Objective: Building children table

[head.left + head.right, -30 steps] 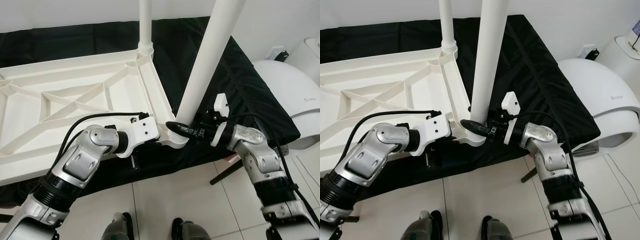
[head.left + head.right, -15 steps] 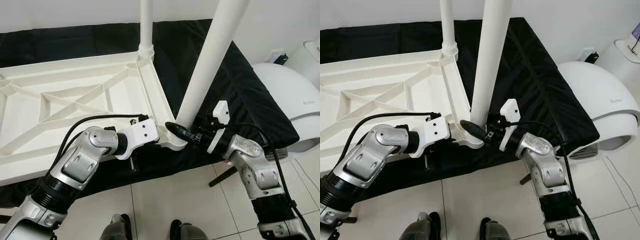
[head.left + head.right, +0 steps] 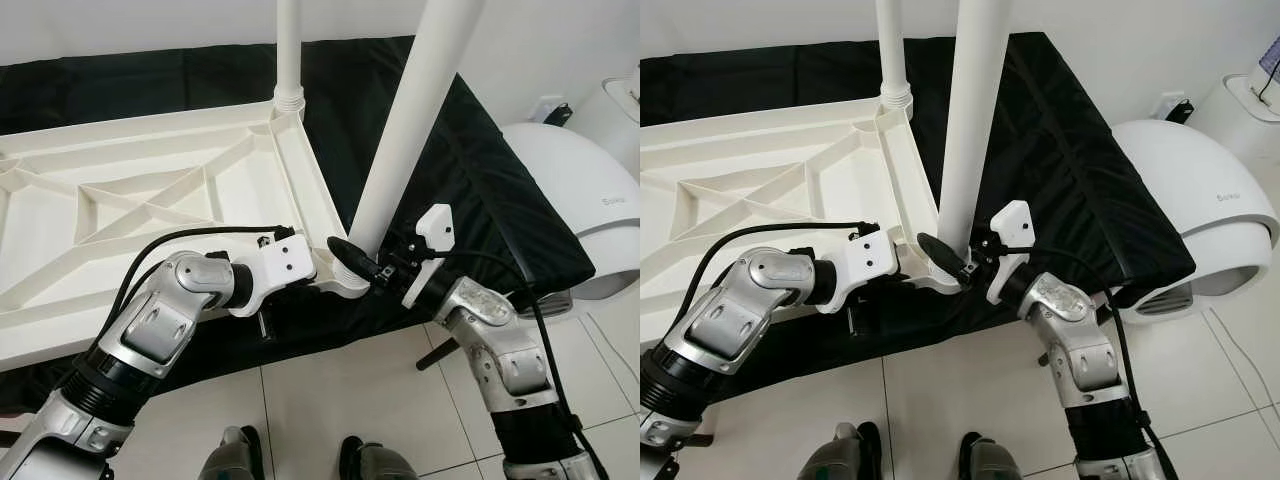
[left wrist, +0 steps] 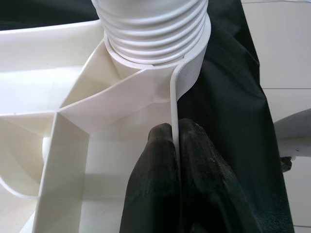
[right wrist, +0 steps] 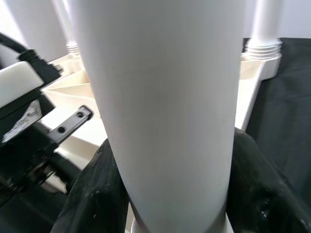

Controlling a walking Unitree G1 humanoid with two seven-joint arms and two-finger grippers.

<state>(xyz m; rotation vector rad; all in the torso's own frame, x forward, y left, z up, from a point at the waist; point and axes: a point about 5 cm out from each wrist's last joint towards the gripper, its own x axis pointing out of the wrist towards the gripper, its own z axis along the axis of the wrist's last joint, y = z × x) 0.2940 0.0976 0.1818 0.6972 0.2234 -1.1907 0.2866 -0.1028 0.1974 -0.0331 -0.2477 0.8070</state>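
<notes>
A white plastic tabletop [image 3: 150,200] lies upside down on a black cloth, ribs up. One white leg [image 3: 289,50] stands in its far right corner socket. A second white leg [image 3: 410,120] rises, slightly tilted, from the near right corner socket [image 3: 345,282], its threaded base [image 4: 150,29] seated in the socket. My left gripper [image 4: 177,145] is shut on the tabletop's thin rim wall just beside that socket. My right gripper [image 3: 352,258] is shut on the second leg [image 5: 160,111] low down, one black finger [image 5: 92,194] on each side.
The black cloth [image 3: 480,180] covers a low platform whose front edge drops to a white tiled floor [image 3: 330,410]. A white domed appliance [image 3: 570,190] stands close on the right. A dark leg of the platform slants down to the floor under my right arm. My feet [image 3: 300,462] show below.
My right arm has swung leftward, closer to the socket, still gripping the leg. The leg's tilt is slightly different. The left gripper has stayed on the rim.
</notes>
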